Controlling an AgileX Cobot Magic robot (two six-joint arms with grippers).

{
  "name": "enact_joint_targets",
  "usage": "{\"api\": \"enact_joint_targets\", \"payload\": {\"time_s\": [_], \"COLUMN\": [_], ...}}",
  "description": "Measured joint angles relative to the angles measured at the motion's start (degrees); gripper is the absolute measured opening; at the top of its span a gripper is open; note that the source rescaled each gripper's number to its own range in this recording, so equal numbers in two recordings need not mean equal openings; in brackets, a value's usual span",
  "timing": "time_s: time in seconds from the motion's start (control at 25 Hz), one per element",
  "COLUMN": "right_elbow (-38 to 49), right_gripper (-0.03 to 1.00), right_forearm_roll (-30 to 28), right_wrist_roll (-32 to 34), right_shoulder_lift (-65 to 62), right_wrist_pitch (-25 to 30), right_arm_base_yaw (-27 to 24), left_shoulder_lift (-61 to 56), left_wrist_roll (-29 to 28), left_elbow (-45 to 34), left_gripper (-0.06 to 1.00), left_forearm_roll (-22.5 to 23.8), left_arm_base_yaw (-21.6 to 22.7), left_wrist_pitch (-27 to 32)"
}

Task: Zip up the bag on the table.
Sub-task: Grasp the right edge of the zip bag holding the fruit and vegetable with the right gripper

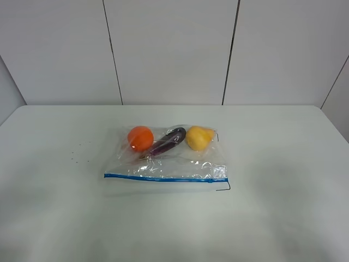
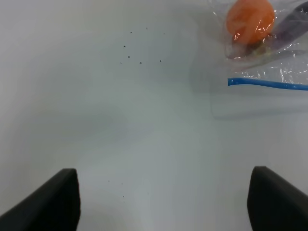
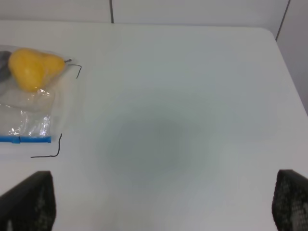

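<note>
A clear crinkly bag [image 1: 166, 161] lies flat in the middle of the white table [image 1: 283, 180], its blue zipper strip [image 1: 163, 178] along the near edge. Through the plastic show an orange [image 1: 140, 137], a purple eggplant [image 1: 166, 143] and a yellow pear [image 1: 199, 137]. Neither arm shows in the high view. In the left wrist view my left gripper [image 2: 166, 202] is open over bare table, with the orange [image 2: 250, 20] and strip end [image 2: 267, 83] well ahead of it. My right gripper [image 3: 166, 204] is open too, apart from the pear [image 3: 32, 67] and strip end [image 3: 26, 139].
Thin black marks [image 1: 223, 187] are drawn on the table at the bag's right corners. Tiny dark specks [image 1: 76, 153] dot the surface left of the bag. A panelled white wall [image 1: 174, 49] stands behind the table's far edge.
</note>
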State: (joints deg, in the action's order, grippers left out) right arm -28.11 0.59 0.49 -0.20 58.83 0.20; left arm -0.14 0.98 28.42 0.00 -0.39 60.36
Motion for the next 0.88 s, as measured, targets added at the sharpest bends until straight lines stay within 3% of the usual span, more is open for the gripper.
{"api": "enact_joint_targets", "payload": {"time_s": [0.56, 0.88], "right_elbow": [-2.06, -15.70], "right_gripper": [1.00, 1.00], "right_forearm_roll": [0.00, 1.80], "right_wrist_roll": [0.00, 0.00], "right_shoulder_lift": [1.96, 27.20], "right_wrist_pitch": [-0.47, -7.89], "right_arm_base_yaw": [0.00, 0.00], "left_shoulder_lift": [0.00, 0.00], "left_wrist_roll": [0.00, 0.00], "left_elbow": [0.00, 0.00], "left_gripper": [0.96, 0.96], "left_forearm_roll": [0.00, 0.00], "left_arm_base_yaw": [0.00, 0.00], "left_wrist_pitch": [0.00, 0.00]}}
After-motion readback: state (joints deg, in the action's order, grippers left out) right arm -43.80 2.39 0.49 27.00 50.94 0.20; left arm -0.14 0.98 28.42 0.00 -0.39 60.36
